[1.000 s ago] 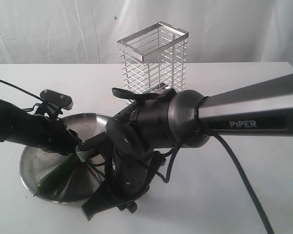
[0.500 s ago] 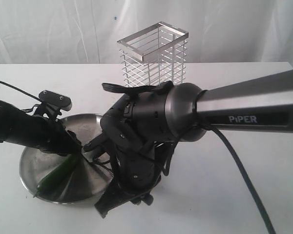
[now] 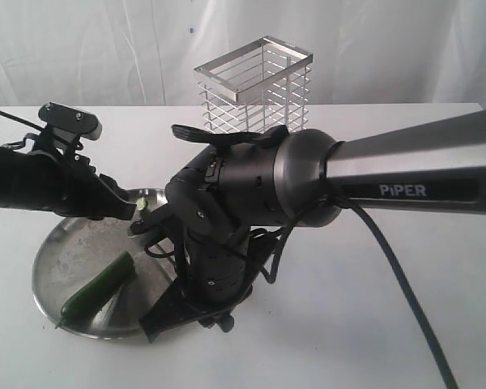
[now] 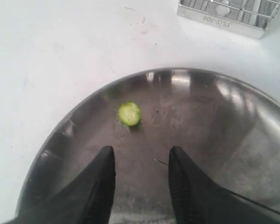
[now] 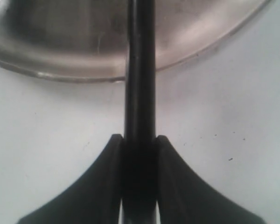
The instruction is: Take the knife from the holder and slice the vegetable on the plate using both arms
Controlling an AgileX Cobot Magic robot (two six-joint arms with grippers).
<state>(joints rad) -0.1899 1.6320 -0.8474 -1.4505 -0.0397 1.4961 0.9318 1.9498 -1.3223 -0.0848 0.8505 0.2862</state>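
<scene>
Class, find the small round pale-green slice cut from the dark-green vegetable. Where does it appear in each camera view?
Exterior view: the pale-green slice shows as a small spot on the plate's far side, beside the left gripper.
Left wrist view: the slice lies flat on the plate, just ahead of the open fingers.
Right wrist view: not in it.
Shared landmark: the round shiny steel plate.

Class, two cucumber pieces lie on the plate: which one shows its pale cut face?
The small round slice, pale green face up; the long piece looks dark green.
</scene>
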